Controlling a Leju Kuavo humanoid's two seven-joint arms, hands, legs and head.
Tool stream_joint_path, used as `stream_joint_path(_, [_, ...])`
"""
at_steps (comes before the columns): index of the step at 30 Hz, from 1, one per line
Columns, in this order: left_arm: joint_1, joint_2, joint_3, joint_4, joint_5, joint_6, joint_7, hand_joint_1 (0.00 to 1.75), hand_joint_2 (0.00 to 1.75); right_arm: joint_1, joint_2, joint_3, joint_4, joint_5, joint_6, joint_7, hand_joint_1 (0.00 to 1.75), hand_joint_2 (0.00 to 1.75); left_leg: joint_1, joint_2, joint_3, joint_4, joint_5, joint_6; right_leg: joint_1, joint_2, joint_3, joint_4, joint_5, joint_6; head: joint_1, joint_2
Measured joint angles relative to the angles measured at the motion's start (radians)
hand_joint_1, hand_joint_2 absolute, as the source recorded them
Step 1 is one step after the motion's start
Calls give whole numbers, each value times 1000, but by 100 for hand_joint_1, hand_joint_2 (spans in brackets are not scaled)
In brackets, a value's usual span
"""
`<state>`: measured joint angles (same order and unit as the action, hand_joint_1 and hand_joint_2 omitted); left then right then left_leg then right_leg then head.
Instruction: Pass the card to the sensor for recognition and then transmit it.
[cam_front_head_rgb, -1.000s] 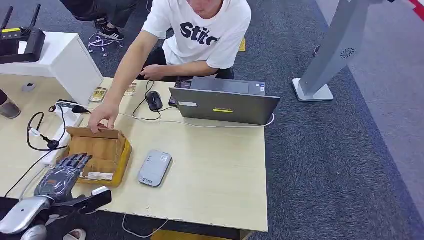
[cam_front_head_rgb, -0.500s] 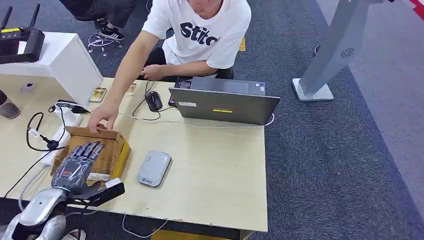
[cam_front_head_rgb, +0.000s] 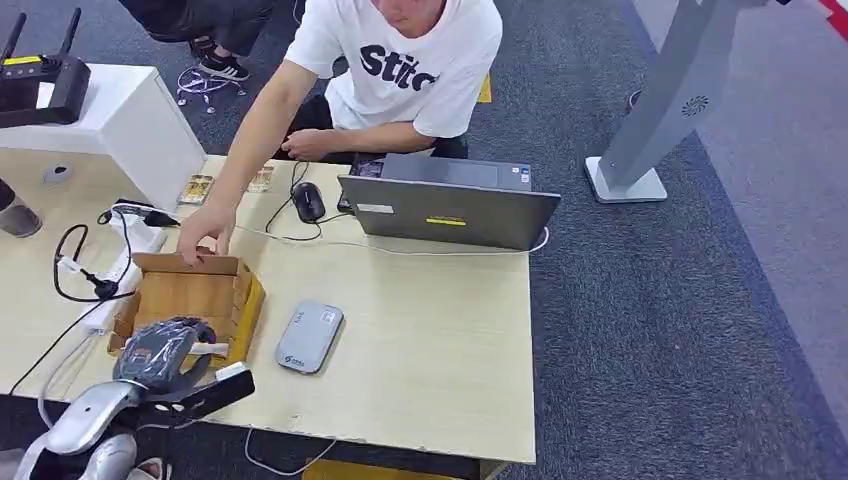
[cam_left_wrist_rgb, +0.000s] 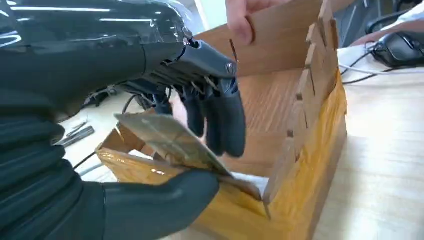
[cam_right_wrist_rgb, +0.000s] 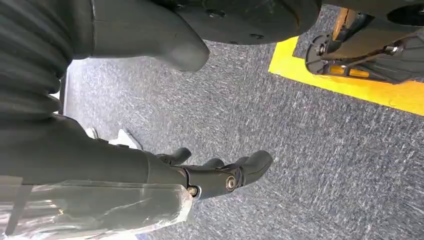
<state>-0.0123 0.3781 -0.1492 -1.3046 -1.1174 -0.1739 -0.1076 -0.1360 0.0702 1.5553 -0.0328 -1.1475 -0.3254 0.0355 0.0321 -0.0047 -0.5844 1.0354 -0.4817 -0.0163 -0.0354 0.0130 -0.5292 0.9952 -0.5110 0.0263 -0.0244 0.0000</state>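
The left hand (cam_front_head_rgb: 160, 352) is curled over the near wall of the cardboard box (cam_front_head_rgb: 228, 292), which sits toward the table's (cam_front_head_rgb: 430, 340) near left corner. In the left wrist view its thumb and fingers (cam_left_wrist_rgb: 220, 120) pinch a card (cam_left_wrist_rgb: 167, 140) at the box's near edge; the card lies tilted, with its long axis running roughly along that wall. The card reader (cam_front_head_rgb: 310, 336), a flat grey unit, lies just beside the box on its right, nearer the table's middle, so the carry should go sideways over the box wall onto bare tabletop. A person's hand (cam_front_head_rgb: 205, 232) rests on the box's far rim. The right hand (cam_right_wrist_rgb: 220, 175) hangs over the carpet (cam_right_wrist_rgb: 310, 150), fingers loosely apart and holding nothing.
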Motion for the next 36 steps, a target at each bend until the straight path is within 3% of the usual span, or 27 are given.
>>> stream_joint_path(6, [4, 17, 0, -4, 10, -7, 3, 155, 175, 0, -1, 0, 0, 5, 0, -5, 0, 175, 0, 1, 0, 0, 0, 0, 0, 0, 0, 0, 0, 0, 0, 0])
stream_joint_path(10, [4, 22, 0, -7, 9, -8, 10, 175, 175, 0, -1, 0, 0, 6, 0, -5, 0, 175, 0, 1, 0, 0, 0, 0, 0, 0, 0, 0, 0, 0, 0, 0])
stream_joint_path(21, [-10, 28, 0, -30, -18, 3, 33, 175, 175, 0, -1, 0, 0, -6, -2, 0, 0, 175, 0, 1, 0, 0, 0, 0, 0, 1, -1, 0, 0, 0, 0, 0])
stream_joint_path(30, [-109, 100, 0, -84, -43, -5, 37, 175, 175, 1, -1, 0, 0, -35, -9, -6, 0, 175, 0, 0, 0, 0, 1, -1, 0, 0, 0, 0, 0, 0, 0, 0])
stream_joint_path(36, [-217, 141, 0, -98, -188, 22, 91, 175, 175, 1, -1, 0, 0, -31, -19, -12, 0, 175, 0, 0, 0, 0, 1, -1, 0, 0, 0, 0, 1, 0, 0, 0])
